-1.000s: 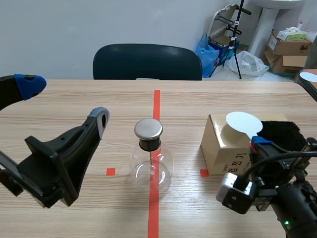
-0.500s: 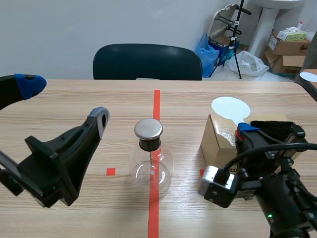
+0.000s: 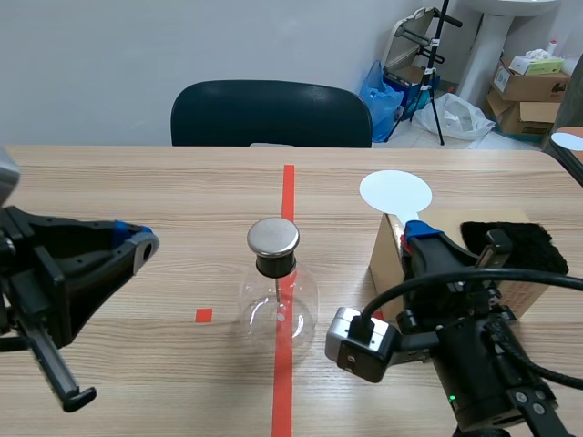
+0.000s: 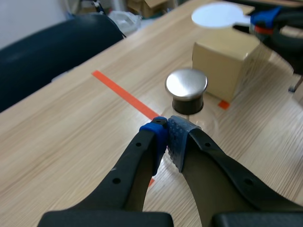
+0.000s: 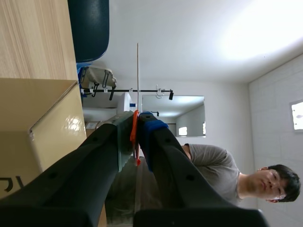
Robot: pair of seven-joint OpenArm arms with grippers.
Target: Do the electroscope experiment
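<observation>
The electroscope is a clear glass flask (image 3: pixel 279 308) with a round metal cap (image 3: pixel 273 236), standing on the red tape line at the table's middle. My left gripper (image 3: pixel 138 244) is shut on nothing, left of the flask. In the left wrist view its fingertips (image 4: pixel 166 135) meet just short of the metal cap (image 4: pixel 186 84). My right gripper (image 3: pixel 414 229) is shut on the handle of a white disc (image 3: pixel 394 191), held flat above the cardboard box (image 3: pixel 390 266), right of the cap. The disc (image 5: pixel 138 75) shows edge-on between the right gripper's (image 5: pixel 135 124) pads.
A black cloth (image 3: pixel 510 240) lies on the box behind my right arm. A dark chair (image 3: pixel 271 113) stands at the table's far edge. Boxes and bags are on the floor at the back right. A person (image 5: pixel 215 175) in a grey shirt shows in the right wrist view.
My left gripper has shut and dropped lower, its tips pointing toward the flask. The right arm has carried the white disc leftward, closer to the metal cap.
</observation>
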